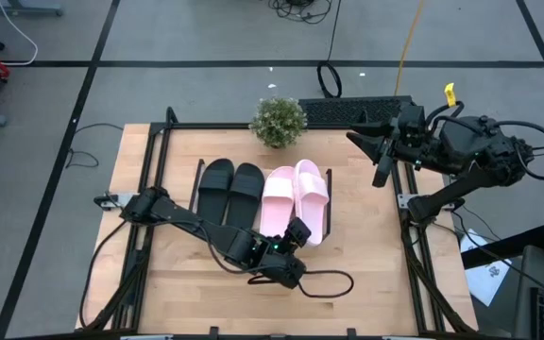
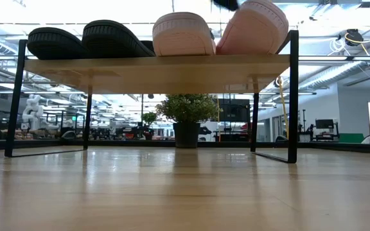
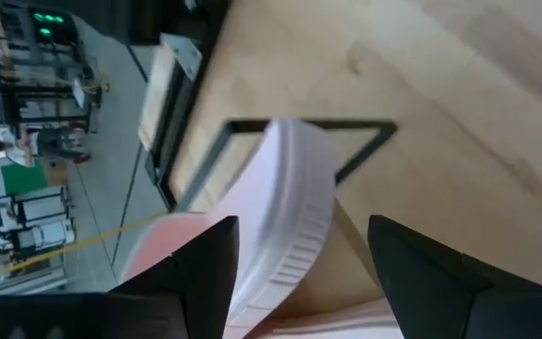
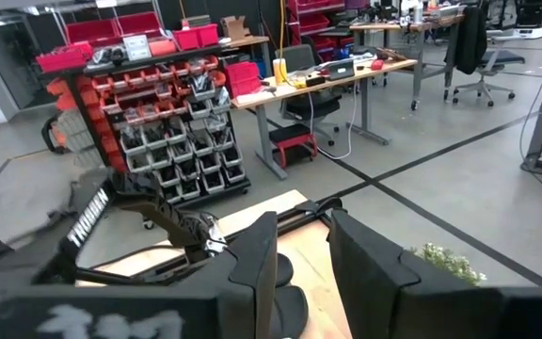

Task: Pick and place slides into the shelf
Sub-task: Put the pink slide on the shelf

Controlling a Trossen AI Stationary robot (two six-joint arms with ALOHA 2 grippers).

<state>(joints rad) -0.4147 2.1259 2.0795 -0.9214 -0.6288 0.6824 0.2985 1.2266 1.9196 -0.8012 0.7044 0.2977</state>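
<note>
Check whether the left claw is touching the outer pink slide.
Cannot tell. In the left wrist view the fingers straddle the outer pink slide, but contact isn't plain; the high view shows the left claw over its heel.

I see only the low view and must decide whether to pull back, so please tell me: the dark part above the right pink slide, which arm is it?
Observer: It is the left gripper, at the near end of the rightmost pink slide.
Operator: Does it grip the slide?
Observer: The left wrist view shows its fingers open, one on each side of the slide, with a gap on one side.
Operator: And the right arm?
Observer: The right gripper waits beyond the right end of the shelf, with no slide in it.
</note>
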